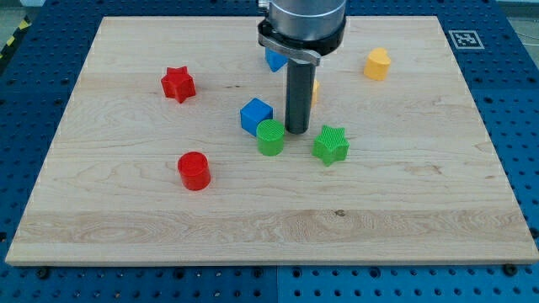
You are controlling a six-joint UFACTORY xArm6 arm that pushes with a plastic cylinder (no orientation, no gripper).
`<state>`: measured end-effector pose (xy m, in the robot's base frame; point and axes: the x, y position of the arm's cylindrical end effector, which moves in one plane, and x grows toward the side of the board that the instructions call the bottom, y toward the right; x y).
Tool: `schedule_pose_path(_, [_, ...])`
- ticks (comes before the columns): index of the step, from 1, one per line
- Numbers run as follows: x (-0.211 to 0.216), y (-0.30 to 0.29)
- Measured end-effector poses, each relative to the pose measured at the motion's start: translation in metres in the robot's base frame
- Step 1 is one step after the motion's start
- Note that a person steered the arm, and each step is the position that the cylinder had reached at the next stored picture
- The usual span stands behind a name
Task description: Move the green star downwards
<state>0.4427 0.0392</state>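
1. Claw-wise, none shows: the arm ends in a straight dark rod, so released or clenched does not apply, and nothing is grasped.
2. At the rod's lower end, my tip (296,131) rests on the surface (404,202), a pale wooden board lying on a blue perforated bench (25,101).
3. My tip stands between the green cylinder (270,137) and the green star (331,145), slightly toward the view's top of both.
4. Whether the tip touches either block cannot be told; it sits just beside the cylinder's upper right edge and a little apart from the star.
5. That green star, the block to be moved, lies near the board's middle, to the view's right of the tip and a little lower.
6. A blue cube (256,115) sits just to the upper left of the green cylinder, touching it or nearly so.
7. Another blue block (274,60) shows partly at the view's top, only its upper part hidden behind the arm's grey housing (301,23); its shape cannot be made out.
8. A sliver of a yellow block (315,91) peeks out on the rod's right side, its shape hidden.
9. A second yellow block (377,64) stands well apart toward the view's upper right.
10. A red star (178,84) lies on the view's left, well away from the tip.
11. A red cylinder (194,171) stands below that star, toward the view's lower left.
12. A black-and-white marker (464,39) is fixed at the board's upper right corner.
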Motion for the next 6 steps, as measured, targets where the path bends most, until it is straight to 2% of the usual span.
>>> schedule_pose_path(1, [0.002, 0.019])
schedule_pose_path(3, [0.120, 0.043])
schedule_pose_path(4, [0.160, 0.048])
schedule_pose_path(6, [0.176, 0.040])
